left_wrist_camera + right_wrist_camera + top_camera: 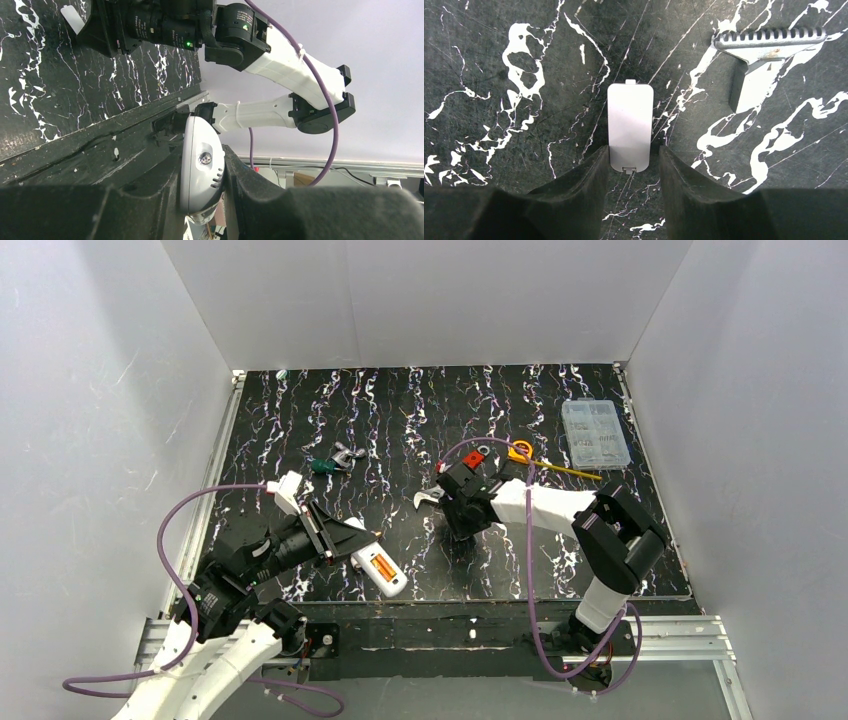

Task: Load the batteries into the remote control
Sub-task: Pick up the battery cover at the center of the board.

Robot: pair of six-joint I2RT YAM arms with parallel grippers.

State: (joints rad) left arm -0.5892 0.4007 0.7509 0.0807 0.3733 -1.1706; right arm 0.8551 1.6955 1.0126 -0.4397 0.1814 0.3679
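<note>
My left gripper (pixel 355 545) is shut on the white remote control (pixel 381 571), held just above the table's near edge with its back recess facing up. One orange battery (pixel 374 563) lies in that recess. In the left wrist view the remote control (pixel 200 160) is pinched edge-on between the two black fingers (pixel 150 210). My right gripper (pixel 462 525) hangs low over the table's middle. The right gripper (pixel 634 155) is open, its jaws straddling the near end of a small flat white cover (pixel 630 120) that lies on the table, with a thin gap on the right side.
The silver jaw of a red-handled wrench (pixel 764 45) lies just right of the cover, and the wrench (pixel 428 500) sits by my right gripper. A clear compartment box (pixel 595 435) stands at the back right, an orange-ringed tool (pixel 520 450) nearby, a green-handled tool (pixel 330 462) at mid-left.
</note>
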